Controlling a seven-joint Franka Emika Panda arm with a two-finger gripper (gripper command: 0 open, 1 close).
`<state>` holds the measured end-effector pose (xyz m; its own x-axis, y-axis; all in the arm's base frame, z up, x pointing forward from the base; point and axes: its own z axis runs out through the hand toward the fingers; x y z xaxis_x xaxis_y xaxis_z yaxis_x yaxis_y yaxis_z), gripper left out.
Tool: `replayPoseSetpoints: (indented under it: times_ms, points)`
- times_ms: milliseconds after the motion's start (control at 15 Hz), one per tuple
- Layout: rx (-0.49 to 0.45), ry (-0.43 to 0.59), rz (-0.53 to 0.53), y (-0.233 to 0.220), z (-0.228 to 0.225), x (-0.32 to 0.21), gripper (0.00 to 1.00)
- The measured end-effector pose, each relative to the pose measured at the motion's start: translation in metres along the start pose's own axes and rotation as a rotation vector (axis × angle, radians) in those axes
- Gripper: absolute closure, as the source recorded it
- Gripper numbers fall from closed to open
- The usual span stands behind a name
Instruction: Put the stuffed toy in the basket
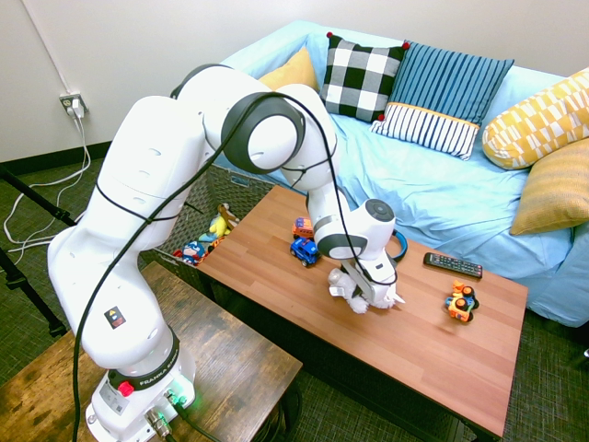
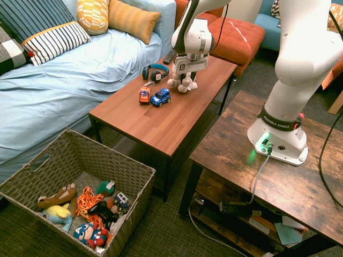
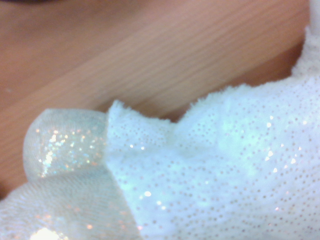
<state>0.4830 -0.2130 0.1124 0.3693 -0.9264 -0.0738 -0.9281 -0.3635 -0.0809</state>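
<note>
Both fingers [image 1: 361, 293] are down at the stuffed toy [image 1: 370, 296] on the counter [image 1: 414, 359], though whether they grip it cannot be told; it takes a firm squeeze for lifting toward the basket [image 2: 80, 160].

The claw [image 2: 187, 75] points straight down on the white toy [image 2: 184, 82], which lies on the wooden surface [image 2: 161, 120] near its far end; whether the fingers grip it cannot be told. Blue headphones [image 2: 155, 72] lie just beside the toy, toward the sofa [image 2: 64, 91]. A blue car [image 2: 160, 97] and an orange car [image 2: 144, 95] stand side by side nearer the middle of the surface. A remote [image 2: 170, 56] sits at the far edge. On the floor, in front of the sofa, stands the basket [image 2: 134, 179], holding a heap of small toys [image 2: 91, 209], among them a yellow plush [image 2: 58, 214]. Striped and yellow cushions [image 2: 80, 27] lean on the sofa.
</note>
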Motion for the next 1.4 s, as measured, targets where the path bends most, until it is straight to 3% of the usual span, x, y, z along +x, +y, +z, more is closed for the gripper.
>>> replayPoseSetpoints:
  times_ms: [333,667,1067,1400]
  points:
    - [0.117,0.055,-0.123,-0.063,-0.103,-0.079,1.00]
    - [0.171,0.100,-0.279,-0.137,-0.176,-0.261,1.00]
    - [0.124,0.109,-0.452,-0.181,-0.126,-0.465,1.00]
    - [0.017,0.144,-0.579,-0.204,-0.019,-0.580,1.00]
